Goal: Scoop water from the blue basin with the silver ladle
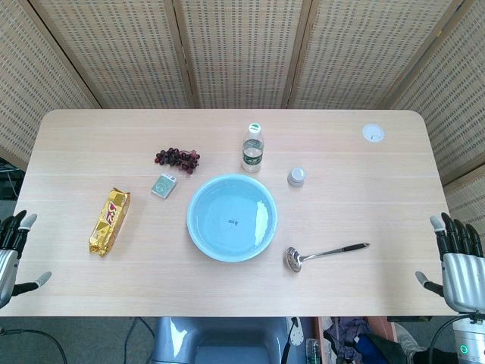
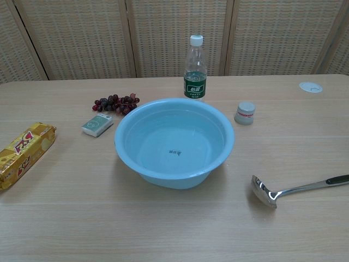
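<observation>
A blue basin [image 1: 232, 217] [image 2: 174, 142] with water stands in the middle of the table. The silver ladle [image 1: 322, 253] [image 2: 294, 190] lies flat to its right, bowl toward the basin, dark handle pointing right. My right hand [image 1: 458, 258] hangs off the table's right edge, fingers spread, holding nothing, well right of the handle end. At the left edge my left hand [image 1: 14, 250] is likewise empty with fingers apart. Neither hand shows in the chest view.
A water bottle [image 1: 253, 148] [image 2: 195, 68] stands behind the basin. Grapes [image 1: 177, 158], a small green-white box [image 1: 164, 185] and a gold snack pack [image 1: 110, 221] lie to the left. A small grey jar [image 1: 296, 177] sits right of the bottle, a white disc [image 1: 373, 133] far right.
</observation>
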